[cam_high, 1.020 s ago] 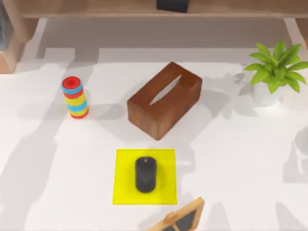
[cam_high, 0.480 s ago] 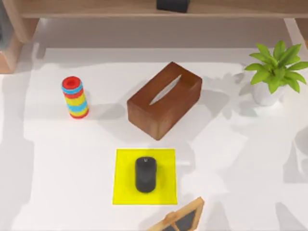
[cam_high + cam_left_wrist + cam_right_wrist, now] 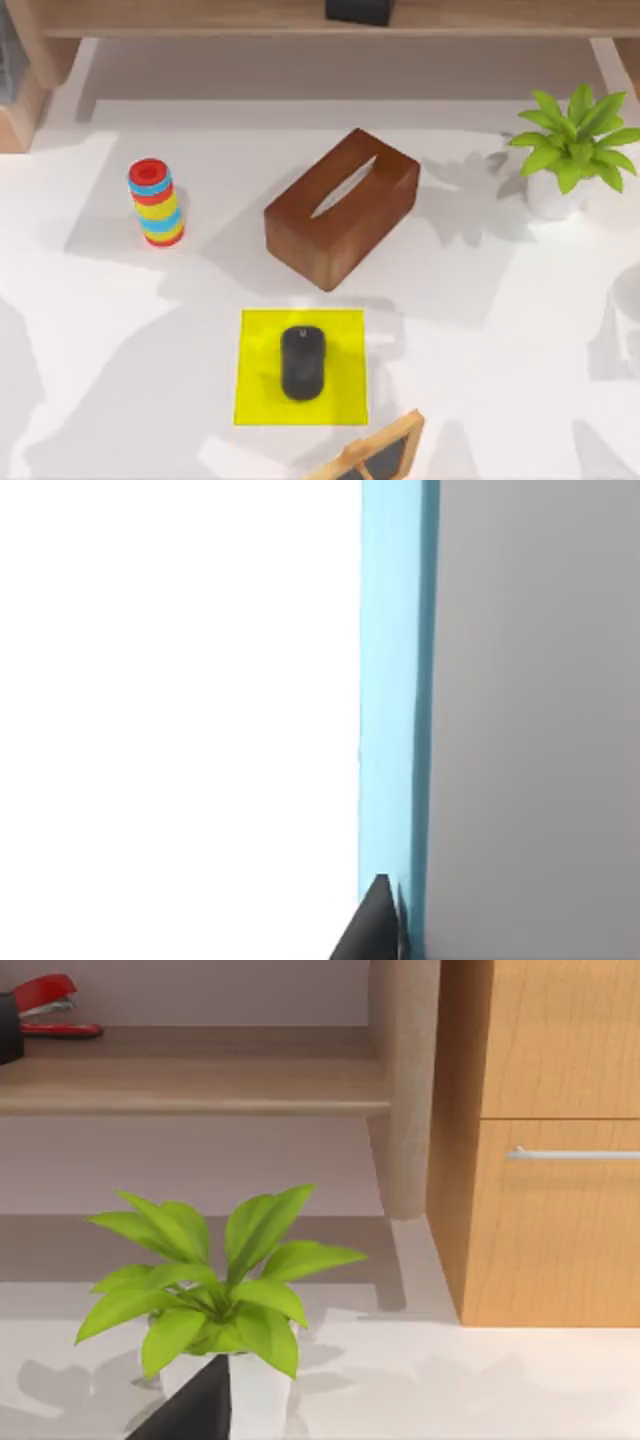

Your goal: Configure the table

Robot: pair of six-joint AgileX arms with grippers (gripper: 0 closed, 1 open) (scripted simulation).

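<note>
A: Across the whole top view, the table (image 3: pixel 520 350), white and flat, widest surface by far. At its middle, a brown wooden tissue box (image 3: pixel 342 206), set at a slant. Nearer the front, a yellow square mat (image 3: pixel 262 350) with a black computer mouse (image 3: pixel 302 361) lying on it, inside its edges.

B: And toward the left side, well apart from the box, a stack of red, blue and yellow rings (image 3: pixel 155 202), upright. At the far right, a green potted plant (image 3: pixel 573 145) in a white pot. At the front edge, just beside the mat's corner, a wood-framed slate (image 3: pixel 375 452), tilted and cut off.

A: Along the back, a light-brown wooden shelf unit (image 3: pixel 200 18). A red stapler (image 3: pixel 50 1005) on its shelf in the right wrist view.

B: Left gripper (image 3: pixel 375 925): just a dark tip beside a blue strip (image 3: pixel 395 700); how far open, cannot tell. Right gripper (image 3: pixel 195 1405): a dark tip in front of the plant pot, opening likewise impossible to tell, nothing seen in its hold.
</note>
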